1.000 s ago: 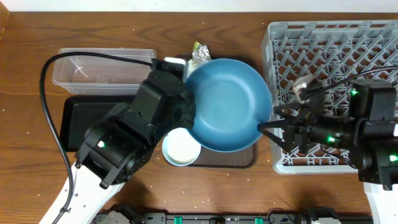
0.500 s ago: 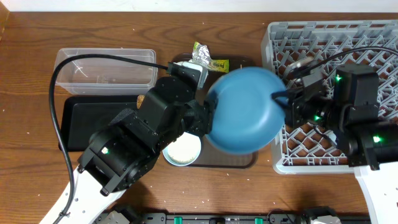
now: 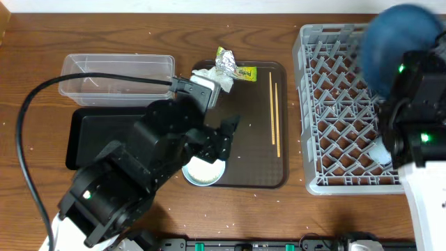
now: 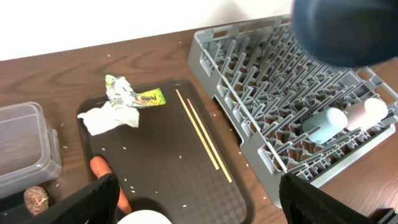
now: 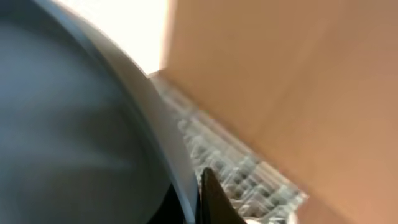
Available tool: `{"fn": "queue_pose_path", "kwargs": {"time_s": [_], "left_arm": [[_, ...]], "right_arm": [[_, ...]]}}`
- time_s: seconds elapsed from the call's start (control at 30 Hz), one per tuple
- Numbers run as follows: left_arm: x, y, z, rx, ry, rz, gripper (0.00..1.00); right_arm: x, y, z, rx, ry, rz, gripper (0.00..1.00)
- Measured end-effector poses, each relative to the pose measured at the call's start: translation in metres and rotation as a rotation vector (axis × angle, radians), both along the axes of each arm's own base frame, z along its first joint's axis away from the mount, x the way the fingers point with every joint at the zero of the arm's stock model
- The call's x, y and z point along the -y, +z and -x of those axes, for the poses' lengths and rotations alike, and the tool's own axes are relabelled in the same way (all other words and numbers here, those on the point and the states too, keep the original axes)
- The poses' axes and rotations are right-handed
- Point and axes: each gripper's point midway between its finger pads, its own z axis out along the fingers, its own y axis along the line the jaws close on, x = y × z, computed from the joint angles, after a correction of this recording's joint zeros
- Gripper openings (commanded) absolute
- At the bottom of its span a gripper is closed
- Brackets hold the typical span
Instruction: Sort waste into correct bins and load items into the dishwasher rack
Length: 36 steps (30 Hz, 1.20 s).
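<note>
My right gripper (image 5: 196, 199) is shut on the rim of the dark blue dish (image 3: 398, 40), which hangs blurred above the far right of the grey dishwasher rack (image 3: 341, 118). My left gripper (image 4: 199, 202) stands wide open with nothing between its fingers, above the near left of the brown serving tray (image 4: 180, 162). Below it sit the white bowl (image 4: 144, 218) and the orange stick (image 4: 111, 180). The white napkin (image 4: 109, 118), the foil with the yellow-green wrapper (image 4: 134, 96) and two thin wooden sticks (image 4: 200, 135) lie on the tray. A brown lump (image 4: 36, 198) lies to the left.
The clear tub (image 3: 118, 77) stands at the back left, with the black tray (image 3: 90, 136) in front of it, partly under my left arm. Two cups (image 4: 345, 118) lie in the rack's near right corner. Rice grains dot the tray and table.
The blue dish passed from my left gripper to my right, which shut on it and carried it right, over the rack. My left gripper opened and drew back.
</note>
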Motion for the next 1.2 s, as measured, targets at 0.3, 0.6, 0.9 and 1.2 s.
{"fn": "queue_pose_path", "kwargs": {"time_s": [0.3, 0.6, 0.9, 1.2], "left_arm": [[-0.004, -0.002, 0.004, -0.006, -0.001, -0.015, 0.82], [-0.007, -0.009, 0.008, -0.031, -0.001, -0.037, 0.83], [-0.009, -0.013, 0.010, -0.047, -0.002, -0.051, 0.82], [-0.010, -0.014, 0.010, -0.049, -0.002, -0.053, 0.82]], "right_arm": [[0.076, 0.027, -0.022, -0.054, -0.299, 0.276, 0.01], [0.089, -0.002, -0.061, -0.536, -0.190, 0.502, 0.01], [0.086, -0.035, -0.103, -0.770, -0.032, 0.647, 0.01], [0.080, -0.089, -0.135, -0.904, 0.078, 0.679, 0.25]]}}
